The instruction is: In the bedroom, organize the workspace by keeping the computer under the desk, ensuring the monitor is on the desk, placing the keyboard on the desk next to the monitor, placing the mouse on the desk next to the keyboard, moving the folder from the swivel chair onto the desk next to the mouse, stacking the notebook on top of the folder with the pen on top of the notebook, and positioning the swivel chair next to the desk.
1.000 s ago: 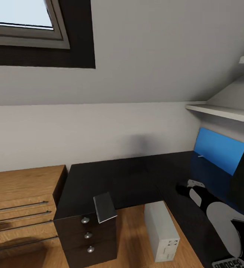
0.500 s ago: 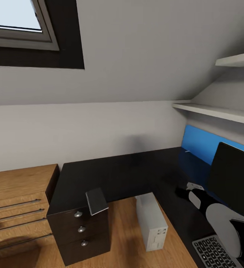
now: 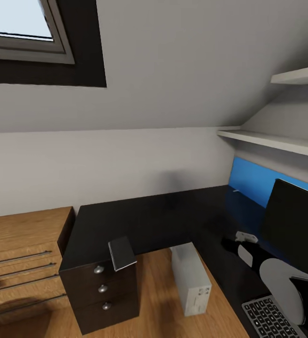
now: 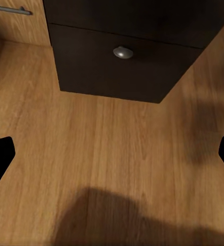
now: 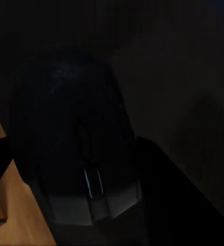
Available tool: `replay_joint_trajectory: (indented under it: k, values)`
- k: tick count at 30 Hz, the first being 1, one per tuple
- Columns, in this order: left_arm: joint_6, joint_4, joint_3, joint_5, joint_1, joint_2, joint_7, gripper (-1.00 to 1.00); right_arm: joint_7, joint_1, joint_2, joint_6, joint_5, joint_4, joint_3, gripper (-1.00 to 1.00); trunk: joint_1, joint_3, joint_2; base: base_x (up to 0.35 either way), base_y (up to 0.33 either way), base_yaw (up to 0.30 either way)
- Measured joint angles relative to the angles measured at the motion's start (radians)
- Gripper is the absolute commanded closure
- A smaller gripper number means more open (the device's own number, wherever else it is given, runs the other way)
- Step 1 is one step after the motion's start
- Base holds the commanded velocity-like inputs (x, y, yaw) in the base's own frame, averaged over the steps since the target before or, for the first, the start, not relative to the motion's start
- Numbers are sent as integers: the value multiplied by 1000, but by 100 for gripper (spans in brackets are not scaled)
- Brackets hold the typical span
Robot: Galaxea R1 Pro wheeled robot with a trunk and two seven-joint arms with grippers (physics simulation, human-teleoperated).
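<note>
Our left fingers [image 4: 112, 154] hang spread over the wooden floor [image 4: 112, 154] beside the bench [image 3: 140, 220], our right fingers' state unclear above the mouse [image 5: 76, 143], near the keyboard [image 3: 271, 319] and monitor [image 3: 295, 230].

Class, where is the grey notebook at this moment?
In the head view the notebook lies at the desk's left end, overhanging the front edge above the knobbed drawers, left of the computer.

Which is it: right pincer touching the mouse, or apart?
Cannot tell. The right wrist view shows the mouse close up, but it is too dark to show contact or a gap. In the head view the right pincer blends into the black desk.
</note>
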Motion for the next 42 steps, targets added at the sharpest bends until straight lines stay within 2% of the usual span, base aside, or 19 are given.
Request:
replay_joint_trajectory:
  k: [15,23,42]
  values:
    - [0,0,0,1,0,0,0,-100,0,1,10,-3,-4,1,0,100,0,7,0,-268,0,-61]
    - [0,0,0,2,0,0,0,-100,-1,1,32,-6,0,0,-2,100,0,7,0,-43,0,-83]
    - [0,0,2,2,1,-2,0,-100,3,1,38,-7,3,1,-1,100,0,11,0,-1,0,-65]
